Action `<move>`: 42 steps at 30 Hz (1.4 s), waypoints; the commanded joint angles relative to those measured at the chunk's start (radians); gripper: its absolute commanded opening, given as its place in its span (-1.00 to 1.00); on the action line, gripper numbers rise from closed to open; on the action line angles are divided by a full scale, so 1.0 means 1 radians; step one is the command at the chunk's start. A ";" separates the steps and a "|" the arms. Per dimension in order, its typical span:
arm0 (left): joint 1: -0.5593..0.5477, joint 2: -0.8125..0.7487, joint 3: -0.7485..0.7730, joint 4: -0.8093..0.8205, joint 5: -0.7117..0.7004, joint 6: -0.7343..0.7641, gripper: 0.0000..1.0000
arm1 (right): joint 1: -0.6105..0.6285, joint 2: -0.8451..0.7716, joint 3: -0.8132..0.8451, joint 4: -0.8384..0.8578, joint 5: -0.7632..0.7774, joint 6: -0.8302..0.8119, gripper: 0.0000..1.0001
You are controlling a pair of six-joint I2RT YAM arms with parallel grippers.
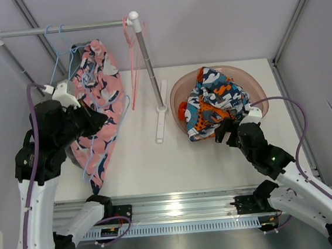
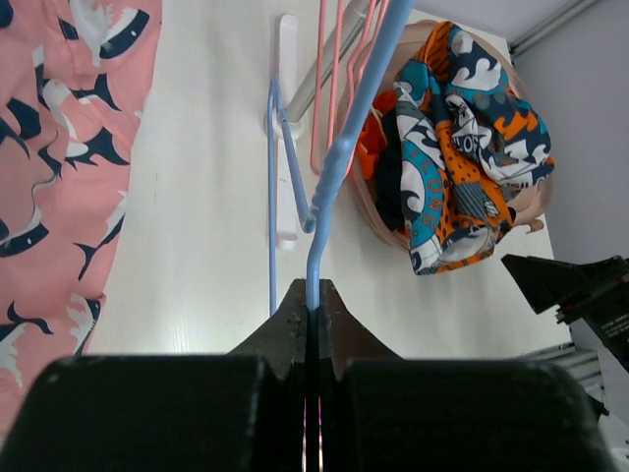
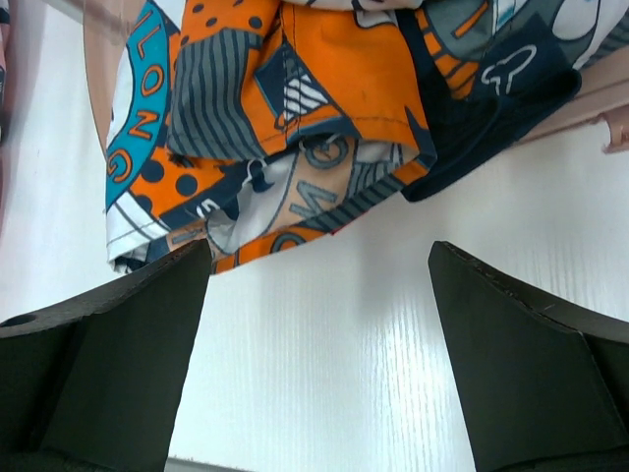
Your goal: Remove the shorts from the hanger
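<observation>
The left fingers are pressed together, pinching the thin wire of a blue hanger. The wire rises from the pinch and bends away over the white desk. To the left of these fingers, apart from the pinch, hang the pink shorts, printed with dark and white shapes. From above, the shorts drape beside the left fingers from the rack's rail down to the desk, with blue hanger wire looping across them. Farther beyond the fingers a pink hanger hangs from the same rack.

The right fingers are spread wide, holding nothing, above bare desk. Just ahead of them patterned clothes in orange, teal and navy spill over the edge of a pink basin.
</observation>
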 commanded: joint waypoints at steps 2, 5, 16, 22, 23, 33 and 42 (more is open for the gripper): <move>-0.005 -0.063 -0.038 -0.013 0.014 0.007 -1.00 | 0.032 -0.050 0.034 -0.054 0.047 0.041 0.99; -0.005 -0.085 -0.067 0.038 -0.097 0.025 -1.00 | 0.055 -0.069 0.035 -0.074 0.061 0.056 0.99; -0.003 0.143 0.082 0.382 -0.284 0.119 -1.00 | 0.097 -0.109 0.040 -0.131 0.116 0.053 0.99; -0.003 0.369 0.220 0.528 -0.275 0.137 -1.00 | 0.097 -0.127 0.038 -0.143 0.127 0.024 0.99; -0.003 0.422 0.243 0.543 -0.264 0.140 -1.00 | 0.097 -0.127 0.037 -0.140 0.129 0.021 0.99; -0.009 0.714 0.516 0.561 -0.197 0.140 -1.00 | 0.095 -0.121 -0.008 -0.087 0.106 0.007 0.99; -0.035 0.662 0.312 0.586 -0.197 0.158 -1.00 | 0.095 -0.097 -0.011 -0.056 0.098 -0.008 0.99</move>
